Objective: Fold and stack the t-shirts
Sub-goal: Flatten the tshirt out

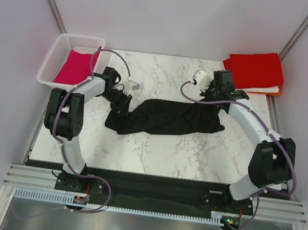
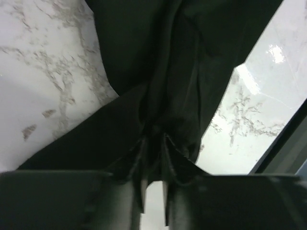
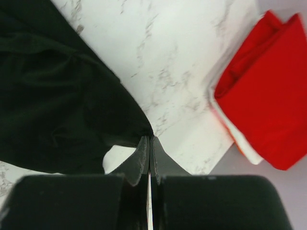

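A black t-shirt (image 1: 167,118) lies bunched in a long strip across the marble table (image 1: 160,155). My left gripper (image 1: 120,100) is shut on its left end; in the left wrist view the black cloth (image 2: 158,72) bunches between my fingertips (image 2: 154,139). My right gripper (image 1: 212,95) is shut on the shirt's right edge, pinching a corner of the black cloth (image 3: 62,100) at its tips (image 3: 150,136). A folded red t-shirt (image 1: 255,70) lies on top of a white and an orange one at the back right, and shows in the right wrist view (image 3: 268,91). A magenta t-shirt (image 1: 75,68) lies in the basket.
A white plastic lattice basket (image 1: 50,61) stands at the back left corner. Grey walls and metal posts close the back and sides. A black rail (image 1: 151,182) runs along the table's near edge between the arm bases.
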You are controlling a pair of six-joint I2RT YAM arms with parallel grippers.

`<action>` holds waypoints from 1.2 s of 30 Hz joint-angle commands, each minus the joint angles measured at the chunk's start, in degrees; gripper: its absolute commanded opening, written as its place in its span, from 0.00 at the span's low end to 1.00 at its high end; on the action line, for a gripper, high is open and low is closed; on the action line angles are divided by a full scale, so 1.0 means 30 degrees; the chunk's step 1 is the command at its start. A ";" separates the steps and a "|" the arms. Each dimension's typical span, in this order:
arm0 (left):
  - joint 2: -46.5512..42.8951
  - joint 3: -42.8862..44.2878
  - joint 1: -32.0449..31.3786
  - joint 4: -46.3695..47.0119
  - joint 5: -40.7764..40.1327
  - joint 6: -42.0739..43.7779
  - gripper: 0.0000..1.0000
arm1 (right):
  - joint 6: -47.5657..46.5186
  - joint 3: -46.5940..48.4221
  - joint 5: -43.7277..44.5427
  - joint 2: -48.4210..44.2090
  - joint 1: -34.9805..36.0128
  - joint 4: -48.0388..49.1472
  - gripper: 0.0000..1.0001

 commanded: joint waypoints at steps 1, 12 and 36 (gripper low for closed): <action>0.0883 0.2617 0.0032 0.0734 0.0588 -0.0464 0.29 | 0.0526 0.1477 0.0181 0.0833 -0.0054 -0.0117 0.00; 0.1266 0.4555 0.0149 0.0504 0.0792 -0.0935 0.34 | 0.0760 0.1394 0.0474 0.1276 -0.0054 -0.0147 0.00; 0.3319 0.6081 0.0208 -0.3600 -0.0790 0.1555 0.40 | 0.0644 0.0984 0.0679 0.1129 -0.0054 -0.0147 0.00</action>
